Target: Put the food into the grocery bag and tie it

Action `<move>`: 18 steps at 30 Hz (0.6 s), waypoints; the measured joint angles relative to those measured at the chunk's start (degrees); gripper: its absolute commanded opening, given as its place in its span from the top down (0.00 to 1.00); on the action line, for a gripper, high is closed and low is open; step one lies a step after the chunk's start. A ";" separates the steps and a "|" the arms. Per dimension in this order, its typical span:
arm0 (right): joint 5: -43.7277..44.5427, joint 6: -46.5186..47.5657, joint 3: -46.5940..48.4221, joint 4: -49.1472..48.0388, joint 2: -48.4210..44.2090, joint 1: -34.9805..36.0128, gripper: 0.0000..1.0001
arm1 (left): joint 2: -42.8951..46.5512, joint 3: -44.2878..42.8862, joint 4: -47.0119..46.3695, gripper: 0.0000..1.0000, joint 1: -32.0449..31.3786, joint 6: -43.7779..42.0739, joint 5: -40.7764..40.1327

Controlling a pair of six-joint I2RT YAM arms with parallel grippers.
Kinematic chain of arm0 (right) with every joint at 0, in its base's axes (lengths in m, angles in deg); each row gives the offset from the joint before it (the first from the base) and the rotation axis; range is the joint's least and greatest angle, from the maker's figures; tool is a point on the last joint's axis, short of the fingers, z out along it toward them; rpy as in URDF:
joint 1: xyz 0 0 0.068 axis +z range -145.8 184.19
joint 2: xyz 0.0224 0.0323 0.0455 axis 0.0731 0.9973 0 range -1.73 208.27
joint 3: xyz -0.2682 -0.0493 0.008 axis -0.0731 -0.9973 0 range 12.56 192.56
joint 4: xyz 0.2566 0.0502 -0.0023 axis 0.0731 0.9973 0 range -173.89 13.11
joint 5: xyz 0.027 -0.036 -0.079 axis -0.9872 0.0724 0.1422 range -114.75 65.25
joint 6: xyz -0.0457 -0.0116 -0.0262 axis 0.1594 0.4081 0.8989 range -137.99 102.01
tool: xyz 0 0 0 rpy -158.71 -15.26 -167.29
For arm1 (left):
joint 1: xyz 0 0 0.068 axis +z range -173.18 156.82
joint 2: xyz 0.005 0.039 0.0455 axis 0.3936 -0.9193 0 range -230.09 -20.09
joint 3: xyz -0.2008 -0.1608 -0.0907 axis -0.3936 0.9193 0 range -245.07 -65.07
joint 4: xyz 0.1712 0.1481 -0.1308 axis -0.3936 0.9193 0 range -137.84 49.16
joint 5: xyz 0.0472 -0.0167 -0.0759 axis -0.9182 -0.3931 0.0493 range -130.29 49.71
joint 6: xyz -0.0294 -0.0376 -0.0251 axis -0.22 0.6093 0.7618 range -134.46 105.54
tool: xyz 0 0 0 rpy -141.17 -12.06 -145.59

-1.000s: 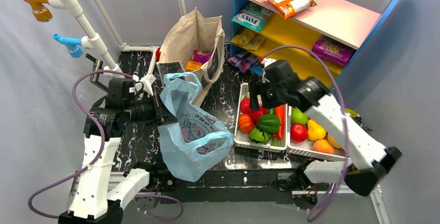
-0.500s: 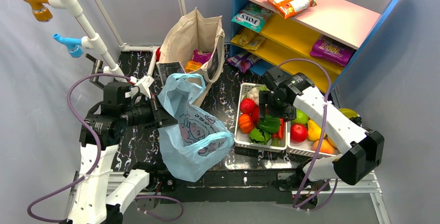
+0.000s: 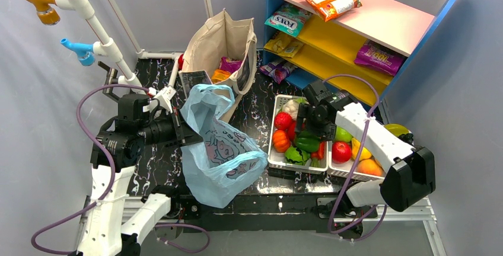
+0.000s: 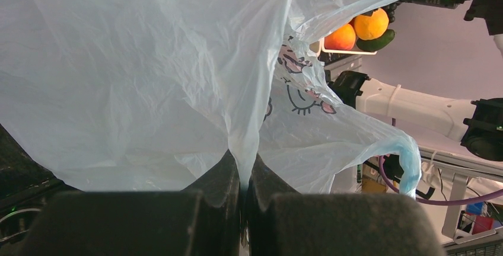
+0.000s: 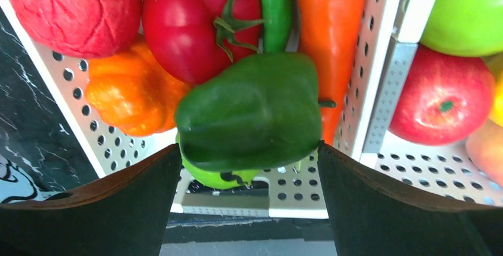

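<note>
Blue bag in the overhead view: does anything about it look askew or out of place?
Yes. The grocery bag is slumped, its bottom sagging over the table's near edge, held up by the left end effector pinching one fold.

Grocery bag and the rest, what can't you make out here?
- Inside the grocery bag: top view, its own folds cover the mouth; left wrist view, plastic fills the frame.
- Right jaws: top view, hidden under the right arm.
- Green item beneath the green pepper: right wrist view, mostly covered by it.
- Canvas tote contents: top view, its walls hide most.
</note>
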 measured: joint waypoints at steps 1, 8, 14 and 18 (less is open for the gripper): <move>-0.42 -0.07 -0.55 -1.16 -0.07 -0.17 0.08 | 0.02 0.00 0.00 1.00 0.00 -0.02 -0.02; -3.32 -0.04 -3.13 -4.79 -0.66 -1.57 0.07 | 0.48 0.00 0.55 1.00 0.00 -0.39 -0.09; -4.70 0.44 -4.59 -7.32 -0.61 -1.68 0.07 | 0.46 0.00 0.85 1.00 0.00 -0.55 -0.24; -5.49 1.40 -4.63 -8.09 0.44 -1.70 0.07 | 0.35 0.00 0.83 1.00 0.00 -0.70 -0.24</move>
